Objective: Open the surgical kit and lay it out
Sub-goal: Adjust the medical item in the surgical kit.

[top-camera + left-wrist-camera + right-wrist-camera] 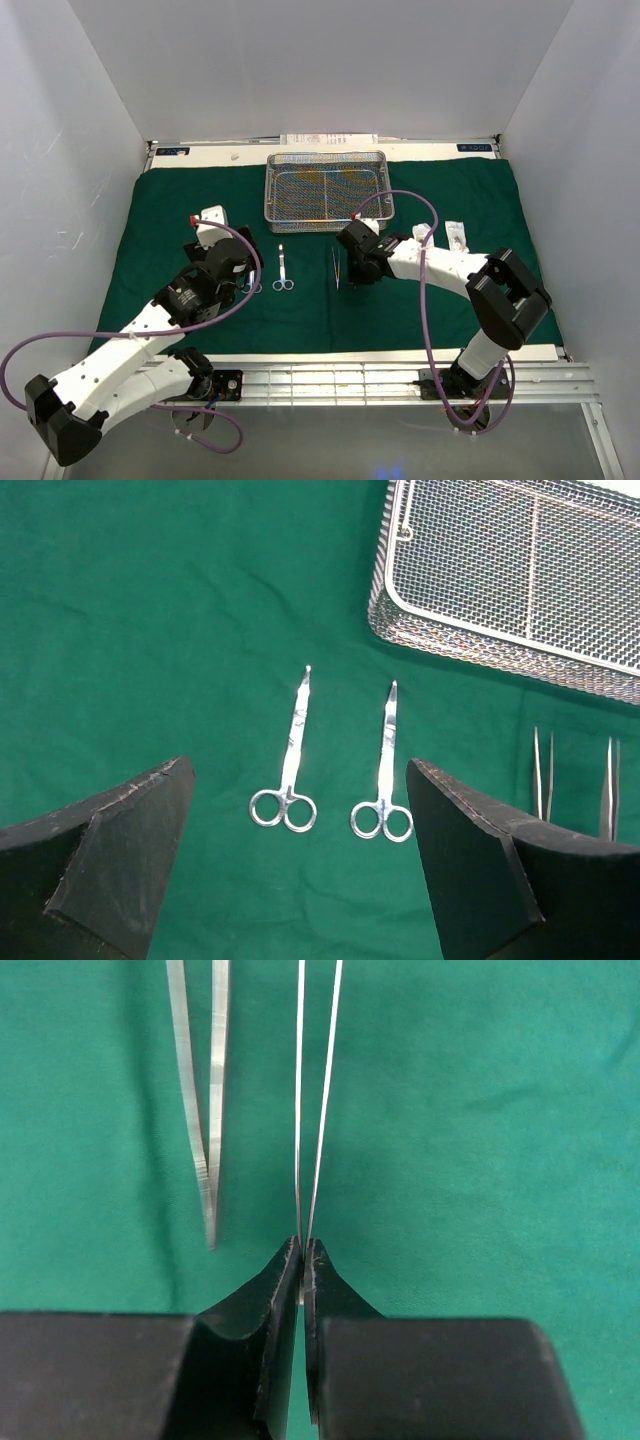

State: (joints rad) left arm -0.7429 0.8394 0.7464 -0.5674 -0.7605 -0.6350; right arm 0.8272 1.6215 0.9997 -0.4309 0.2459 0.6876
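Fingers of the left gripper (300,772) are spread wide above the green cloth (150,630), with nothing held. Just beyond, small scissors (288,770) and second scissors (384,780) are laid side by side. The right gripper (302,1258) is clenched on the near end of thin tweezers (312,1110); second tweezers (205,1090) are laid just left. The wire-mesh tray (327,188) is set upper centre, possibly with a white packet (456,235) at right.

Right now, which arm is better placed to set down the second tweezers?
Right: the right tool is shut on those tweezers, beside the first pair; the left tool hangs open over the two scissors.
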